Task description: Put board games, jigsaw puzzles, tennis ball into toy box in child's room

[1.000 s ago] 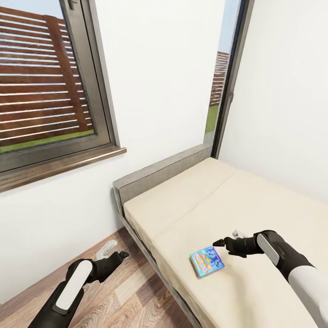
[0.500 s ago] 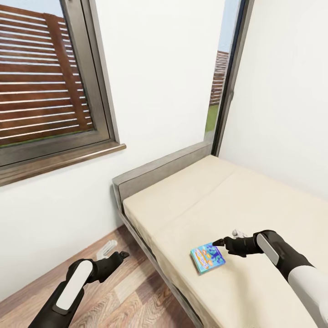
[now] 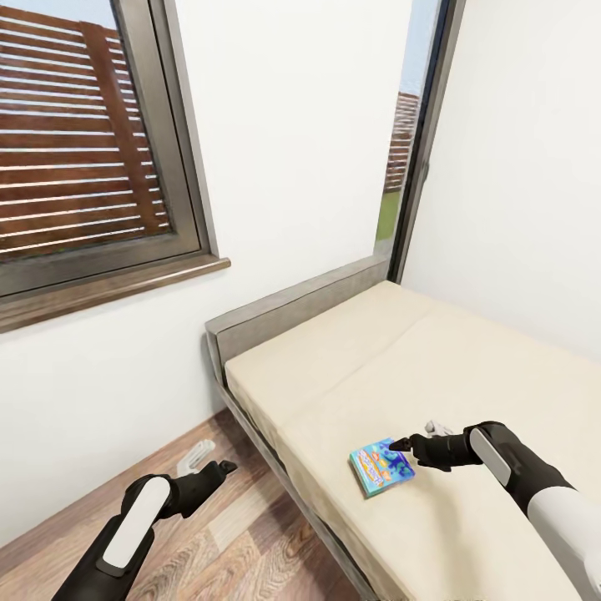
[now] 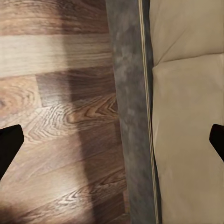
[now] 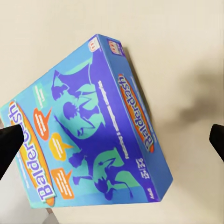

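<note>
A light-blue cartoon board game (image 3: pixel 381 467), printed "Balderdash" (image 5: pixel 88 135), lies flat on the beige bed (image 3: pixel 376 359) near its front edge. My right gripper (image 3: pixel 414 437) hovers open just above the box's far corner, and in the right wrist view its dark fingertips (image 5: pixel 9 147) stand wide apart on either side of the box. My left gripper (image 3: pixel 210 461) hangs open and empty over the wood floor (image 4: pixel 60 116) beside the bed's grey side rail (image 4: pixel 130 116). The toy box, the table and the other toys are out of view.
A grey padded headboard (image 3: pixel 292 310) backs the bed against a white wall. A large window (image 3: pixel 83 167) with a wooden sill is at the left and a tall narrow window (image 3: pixel 409 142) stands in the corner. Wood-plank floor (image 3: pixel 225 551) runs along the bed's left side.
The whole view has shifted slightly, so the camera moved. The right gripper now sits a little closer over the board game's far corner. The left arm holds its pose.
</note>
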### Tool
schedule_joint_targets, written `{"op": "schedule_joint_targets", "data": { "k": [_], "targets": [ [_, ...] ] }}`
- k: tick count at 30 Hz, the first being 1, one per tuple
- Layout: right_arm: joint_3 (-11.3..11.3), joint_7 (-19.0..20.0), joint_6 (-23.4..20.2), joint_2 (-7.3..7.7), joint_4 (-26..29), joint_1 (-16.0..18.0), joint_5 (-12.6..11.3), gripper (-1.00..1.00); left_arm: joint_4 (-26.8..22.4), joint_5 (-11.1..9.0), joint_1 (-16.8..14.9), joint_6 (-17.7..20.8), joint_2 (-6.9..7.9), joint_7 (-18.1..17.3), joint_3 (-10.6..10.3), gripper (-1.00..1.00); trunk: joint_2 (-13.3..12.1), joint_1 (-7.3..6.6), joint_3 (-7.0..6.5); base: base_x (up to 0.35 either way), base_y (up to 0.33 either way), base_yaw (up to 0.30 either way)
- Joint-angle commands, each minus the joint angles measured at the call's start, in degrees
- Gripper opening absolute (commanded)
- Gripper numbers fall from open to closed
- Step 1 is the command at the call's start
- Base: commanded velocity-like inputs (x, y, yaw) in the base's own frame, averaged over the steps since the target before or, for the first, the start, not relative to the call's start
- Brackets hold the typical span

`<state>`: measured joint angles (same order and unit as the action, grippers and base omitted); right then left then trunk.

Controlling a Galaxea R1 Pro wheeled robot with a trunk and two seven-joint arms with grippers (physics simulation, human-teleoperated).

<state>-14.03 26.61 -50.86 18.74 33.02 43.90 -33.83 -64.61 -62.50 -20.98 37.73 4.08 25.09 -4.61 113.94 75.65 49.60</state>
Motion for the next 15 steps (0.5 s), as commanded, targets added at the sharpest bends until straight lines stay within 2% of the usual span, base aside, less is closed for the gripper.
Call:
{"op": "schedule_joint_targets", "data": {
  "k": [1, 15],
  "targets": [
    [-0.23, 0.35, -0.03, 0.06, 0.03, 0.05, 0.25, 1.0, -0.08, -0.6, -0.03, -0.02, 0.05, 0.57, -0.13, 1.0, 0.03, -0.01, 0.05, 0.0, 0.0, 0.0],
    [-0.37, 0.37, 0.0, -0.01, 0.03, 0.05, 0.25, 1.0, -0.08, -0.63, -0.03, -0.02, 0.05, 0.57, -0.13, 1.0, 0.03, -0.01, 0.05, 0.0, 0.0, 0.0]
  ]
}}
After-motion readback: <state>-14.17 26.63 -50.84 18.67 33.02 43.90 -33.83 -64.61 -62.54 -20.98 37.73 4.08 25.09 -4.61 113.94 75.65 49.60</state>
